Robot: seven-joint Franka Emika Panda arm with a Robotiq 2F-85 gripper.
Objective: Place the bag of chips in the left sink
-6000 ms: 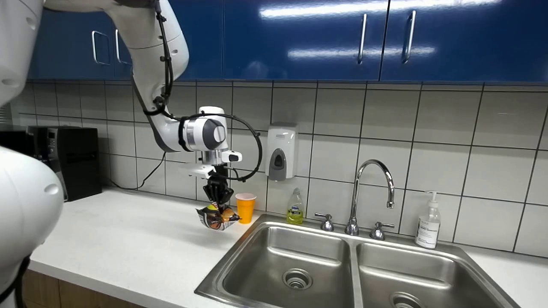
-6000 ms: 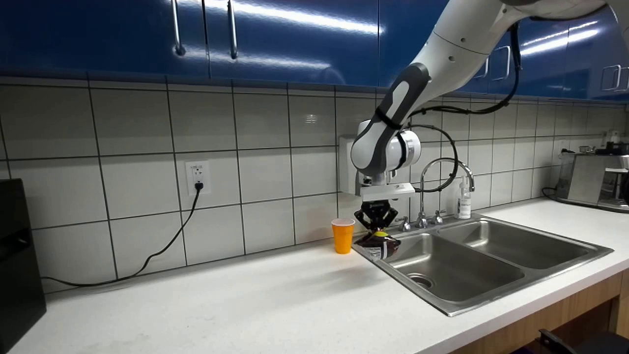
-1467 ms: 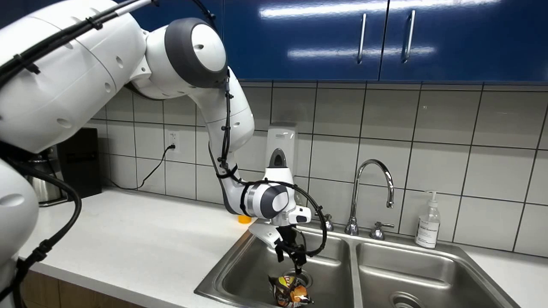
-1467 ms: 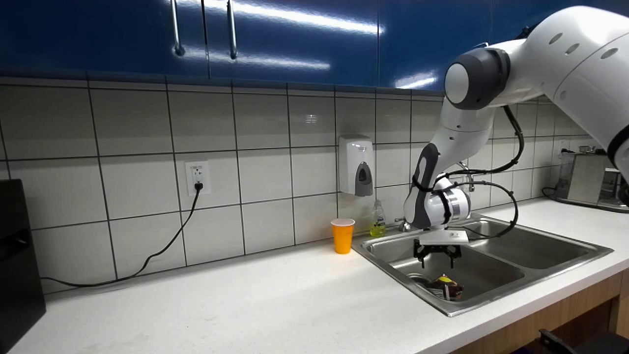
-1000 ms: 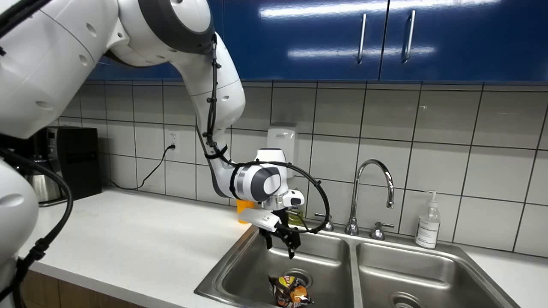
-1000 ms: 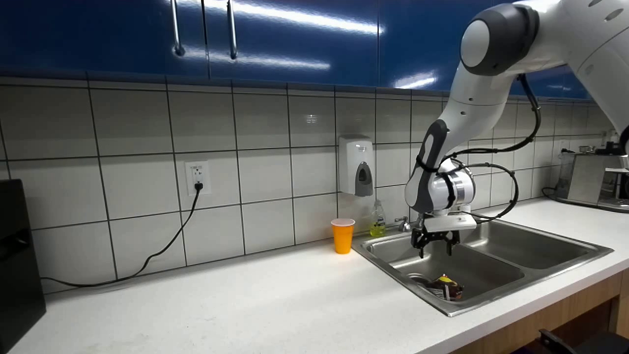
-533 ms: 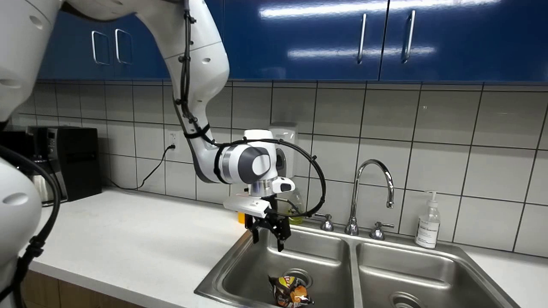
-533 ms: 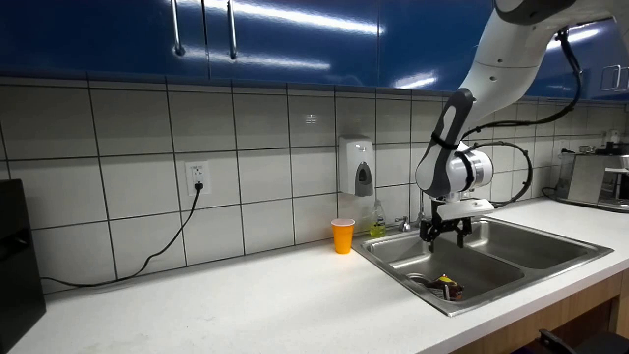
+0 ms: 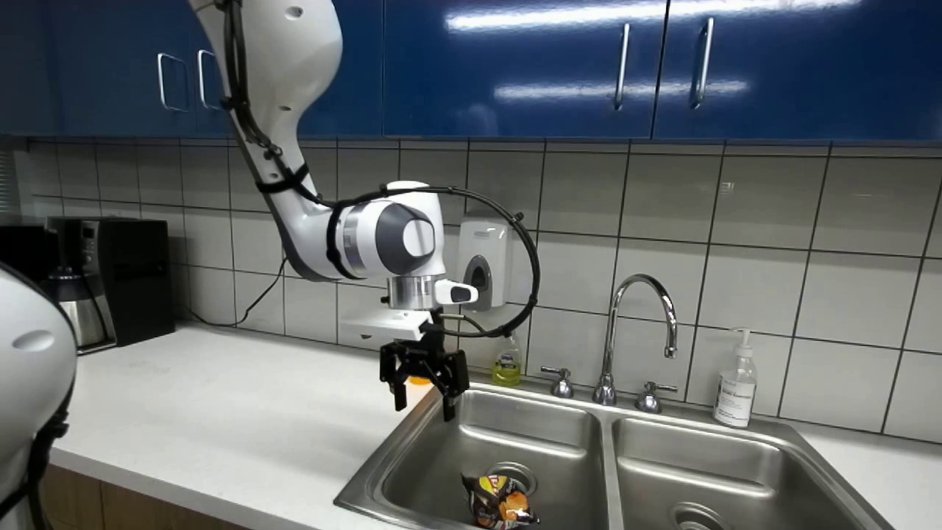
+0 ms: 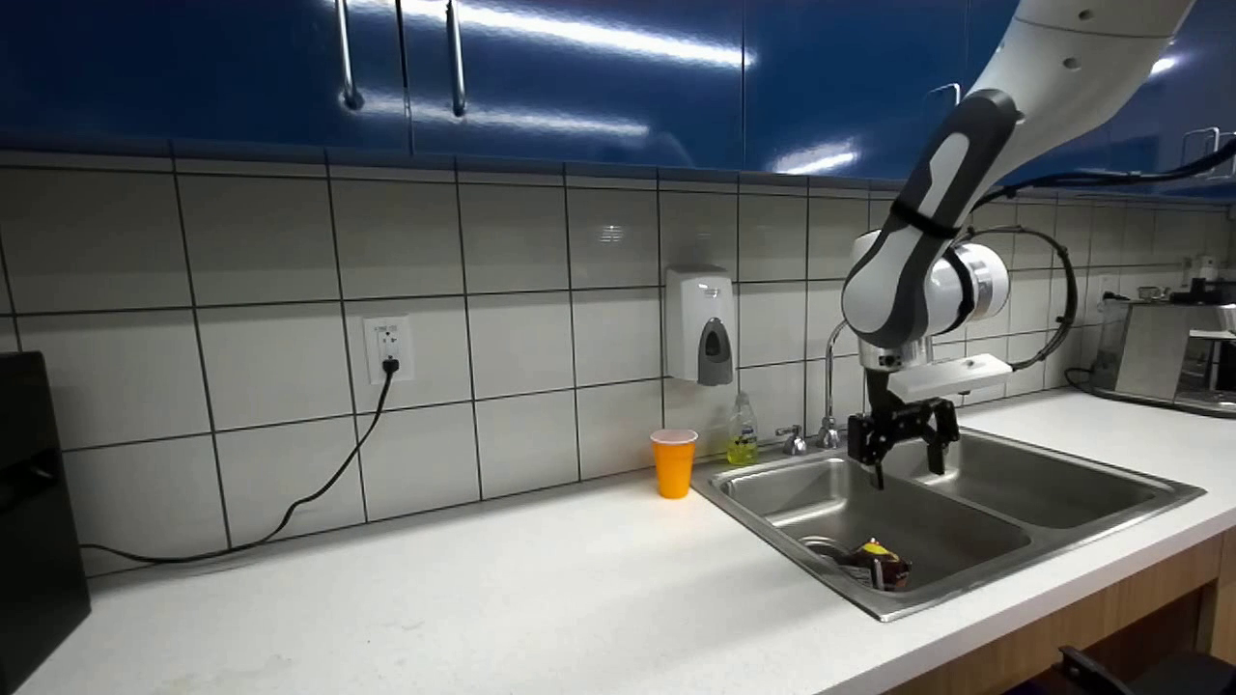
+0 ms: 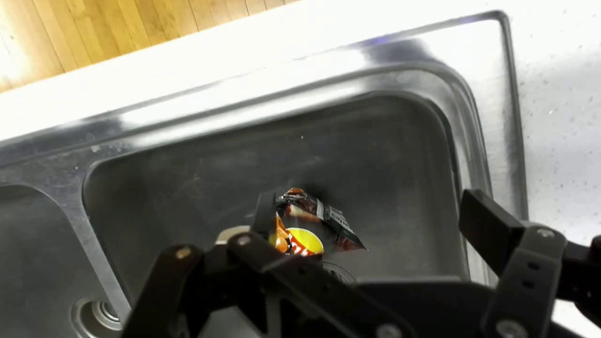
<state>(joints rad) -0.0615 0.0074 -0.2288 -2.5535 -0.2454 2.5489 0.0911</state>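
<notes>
Your black two-fingered gripper (image 9: 425, 409) is hanging above the double stainless-steel sink (image 9: 612, 471), pointing down near the end that is meeting the white countertop (image 9: 221, 412). Its fingers (image 11: 490, 230) are standing wide apart; you are gripping nothing.

The dark, crumpled bag of chips (image 9: 500, 502), printed in orange, red and yellow, is lying below the gripper and well apart from it, on the floor of the grey steel basin (image 9: 533, 442) next to the countertop. In the wrist view, one finger is hiding part of the bag, the other showing over the sink's rim. The round metal drain (image 11: 342, 272) is showing just beside the bag; whether the bag is overlapping its edge, you are unable to judge. The neighbouring steel basin (image 9: 699, 456) is sitting farther from the gripper.

Beside the gripper, on the countertop, an orange cup (image 10: 673, 465) is standing upright near the sink's corner. Past the gripper, toward the pale tiled wall (image 9: 758, 280), a clear bottle of yellow-green liquid (image 9: 508, 364) is standing upright at the sink's back edge, a white-and-grey dispenser (image 10: 700, 323) hanging above it. Farther along that edge, the arched chrome faucet (image 9: 610, 346) is rising, and past it a clear pump bottle (image 9: 736, 390) with a white label is standing upright.
</notes>
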